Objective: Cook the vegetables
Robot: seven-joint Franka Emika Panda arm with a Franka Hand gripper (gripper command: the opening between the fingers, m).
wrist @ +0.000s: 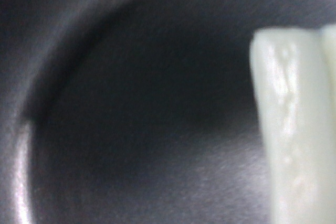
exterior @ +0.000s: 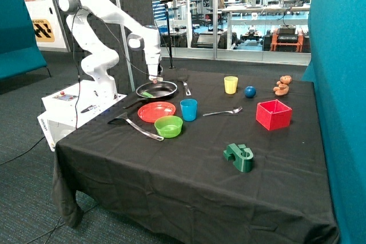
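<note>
Two veggie pieces matter for this cooking job, and one of them, the bright green vegetable (exterior: 148, 94), is already lying in the black frying pan (exterior: 166, 86), near the rim on the side of the red plate (exterior: 150, 117). That makes sense: the pan is the "stove" here, so whatever gets cooked has to end up in it.

The gripper (exterior: 154, 78) hangs low over the pan, just above its rim on the robot's side. From the wrist camera you're looking straight down into the dark pan floor, and a pale whitish vegetable (wrist: 294, 124) fills one edge of the shot, super close to the lens. My read is that it's pinched in the claw and about to be dropped in with the green one, but honestly I can't tell if the fingers are clamped or apart, since neither camera shows them clearly.

So roughly: one piece in, one hovering over the pan.
</note>
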